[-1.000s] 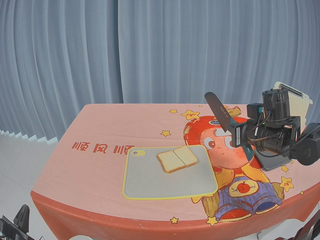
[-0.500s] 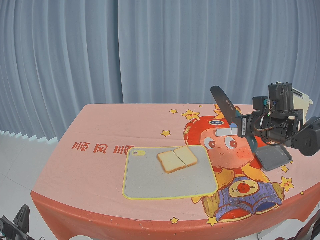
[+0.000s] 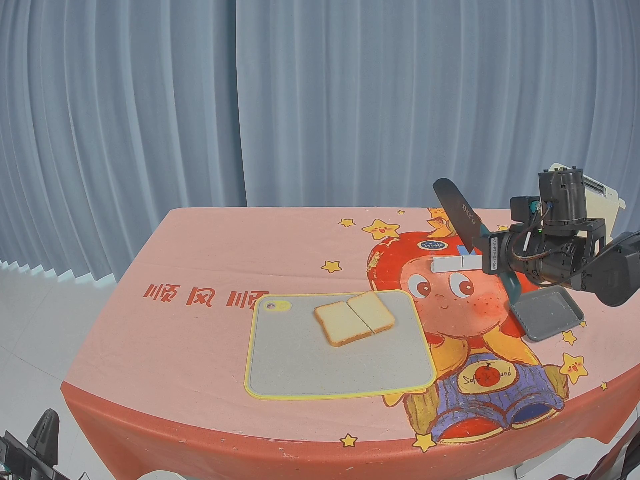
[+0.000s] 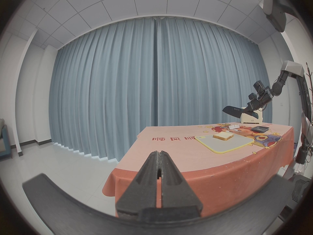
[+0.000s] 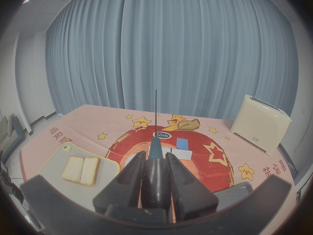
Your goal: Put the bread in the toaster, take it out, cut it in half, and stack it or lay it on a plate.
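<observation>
Two toasted bread halves (image 3: 355,317) lie side by side on the grey, yellow-rimmed cutting board (image 3: 333,365). My right gripper (image 3: 499,261) hovers above the table's right side, over the white knife rest (image 3: 457,263) and beside the grey plate (image 3: 547,311). It is shut on a knife's teal handle (image 5: 156,150), with the dark blade (image 3: 460,215) pointing up and to the left. The cream toaster (image 3: 600,201) stands behind it at the far right. My left gripper (image 4: 159,167) is shut on nothing, low and off the table's left front corner.
The pink printed tablecloth (image 3: 200,261) is bare on its left third. A blue curtain (image 3: 320,81) hangs close behind the table. The white knife rest (image 5: 177,150) with a blue tab sits between the board and the toaster (image 5: 260,123).
My right gripper has carried the knife to the right and slightly back, away from the cutting board. The bread halves and the left gripper have stayed put.
</observation>
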{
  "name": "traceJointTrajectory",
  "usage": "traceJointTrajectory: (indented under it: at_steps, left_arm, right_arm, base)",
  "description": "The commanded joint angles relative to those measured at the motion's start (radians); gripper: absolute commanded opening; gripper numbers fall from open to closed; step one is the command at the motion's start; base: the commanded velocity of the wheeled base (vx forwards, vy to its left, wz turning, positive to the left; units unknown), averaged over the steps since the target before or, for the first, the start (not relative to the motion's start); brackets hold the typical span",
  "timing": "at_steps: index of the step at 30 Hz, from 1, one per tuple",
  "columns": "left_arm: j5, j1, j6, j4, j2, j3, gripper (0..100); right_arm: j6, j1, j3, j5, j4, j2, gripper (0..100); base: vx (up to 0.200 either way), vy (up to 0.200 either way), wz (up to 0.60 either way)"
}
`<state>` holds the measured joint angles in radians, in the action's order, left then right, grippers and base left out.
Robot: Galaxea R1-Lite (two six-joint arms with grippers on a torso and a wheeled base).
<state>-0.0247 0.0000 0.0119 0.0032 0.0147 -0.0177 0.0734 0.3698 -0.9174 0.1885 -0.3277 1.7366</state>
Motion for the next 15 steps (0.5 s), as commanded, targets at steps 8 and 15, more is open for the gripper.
traceJointTrajectory:
  at_steps: [8, 15]
  left_arm:
    - [0.000, 0.000, 0.000, 0.000, -0.007, 0.016, 0]
    - [0.000, 0.000, 0.000, 0.000, -0.007, 0.016, 0]
  right_arm:
    - [0.002, -0.012, 0.006, 0.002, 0.001, 0.024, 0]
    - [0.000, -0.022, 0.009, 0.002, -0.001, 0.024, 0]
  base:
    - [0.000, 0.000, 0.00]
    - [0.000, 0.000, 0.00]
